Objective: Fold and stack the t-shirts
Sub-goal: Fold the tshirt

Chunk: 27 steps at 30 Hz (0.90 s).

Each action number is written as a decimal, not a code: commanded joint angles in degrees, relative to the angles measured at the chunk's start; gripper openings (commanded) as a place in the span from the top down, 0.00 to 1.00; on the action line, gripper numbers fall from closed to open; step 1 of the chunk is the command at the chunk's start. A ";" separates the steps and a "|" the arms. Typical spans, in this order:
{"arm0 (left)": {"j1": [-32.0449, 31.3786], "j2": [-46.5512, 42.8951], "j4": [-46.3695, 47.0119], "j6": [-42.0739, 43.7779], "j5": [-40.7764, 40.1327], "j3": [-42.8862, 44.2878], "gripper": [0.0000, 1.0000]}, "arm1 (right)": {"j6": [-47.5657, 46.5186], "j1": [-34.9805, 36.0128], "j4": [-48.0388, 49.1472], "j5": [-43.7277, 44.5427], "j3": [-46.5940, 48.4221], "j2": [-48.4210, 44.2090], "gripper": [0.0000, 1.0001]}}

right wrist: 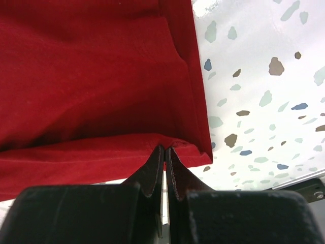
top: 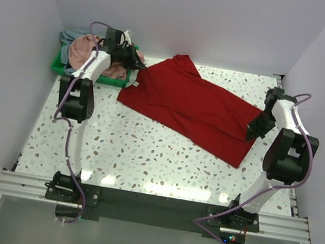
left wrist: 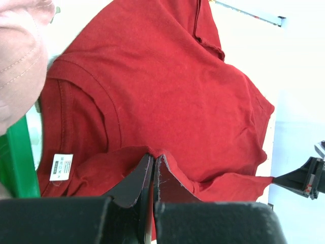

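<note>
Right gripper (right wrist: 165, 150): jaws pressed together, pinching a fold at the hem edge of the red t-shirt (top: 196, 105). This is the grip point nearest the arm bases.
Table (top: 144, 156): speckled top that carries the shirt.
Red t-shirt, position: spread mostly flat, from the table centre towards the right side.
Red t-shirt, long axis: diagonal, with the hem at the near right and the collar at the far left.
Left gripper (left wrist: 154, 158): jaws pressed together, pinching a raised fold beside the collar, near the white neck label (left wrist: 61, 166).
Governing relation: the grips sit at opposite ends of the long axis, so the cloth runs from each claw towards the other. The right arm is nearer the hem and the left arm nearer the collar.
Next move (judgement): any fold must carry one end along this diagonal, but next both grippers open and let go of the cloth.
Green tray (top: 56, 68): far left corner, just beside the left gripper.
Tray contents: pink t-shirt (top: 87, 48) and grey-blue t-shirt (top: 71, 34), bunched and unfolded.
Progress (judgement): early, as no folded shirt is visible.
</note>
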 commanded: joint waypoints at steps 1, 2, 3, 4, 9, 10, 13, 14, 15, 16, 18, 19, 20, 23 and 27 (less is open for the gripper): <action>-0.47 1.07 3.89 -1.66 0.65 2.71 1.00 | -1.74 -0.51 0.36 1.46 1.72 0.61 1.00; -0.56 1.25 4.24 -1.84 0.48 2.71 1.00 | -1.92 -0.68 0.54 1.46 1.72 0.87 1.00; -0.56 1.51 4.59 -2.01 0.39 2.71 1.00 | -2.00 -0.68 0.63 1.37 1.63 1.31 1.00; -0.65 1.69 4.94 -2.45 0.39 2.79 1.00 | -2.09 -0.68 1.06 1.37 1.63 1.66 1.00; -0.91 2.57 7.58 -3.07 -0.49 4.02 0.75 | -2.62 -1.39 1.51 1.28 3.47 3.16 1.00; -1.26 2.66 7.93 -2.90 -0.58 4.20 0.66 | -2.97 -1.47 1.51 1.20 3.74 3.51 0.99; -2.05 2.04 8.81 -1.67 -0.84 4.55 0.35 | -3.32 -2.00 1.42 0.50 4.80 3.86 0.78; -2.23 1.78 8.55 -1.23 -1.19 4.46 0.30 | -3.41 -2.09 1.51 0.32 4.88 3.69 0.57; -2.41 0.91 8.29 -0.62 -1.45 4.20 0.17 | -3.59 -2.18 1.51 0.40 4.97 3.42 0.49; -2.76 0.20 8.11 0.78 -2.24 3.77 0.12 | -3.59 -2.18 1.68 0.40 4.80 3.16 0.43; -3.02 -2.61 7.32 3.33 -3.38 1.40 0.07 | -3.94 -2.18 2.20 -0.03 4.01 1.93 0.34; -3.02 -3.75 6.71 4.13 -4.87 0.00 0.06 | -4.11 -2.18 2.30 -0.38 3.57 1.41 0.30; -3.02 -6.28 5.92 5.09 -5.93 -3.06 0.06 | -4.29 -2.18 2.47 -1.17 2.87 0.18 0.29; -3.02 -10.86 1.45 9.57 -11.29 -9.91 0.07 | -4.64 -2.18 3.17 -2.14 -1.43 -2.54 0.29; -2.50 -17.28 0.98 12.40 -14.73 -22.49 0.11 | -4.03 -2.18 4.84 -2.76 -10.46 -7.19 0.30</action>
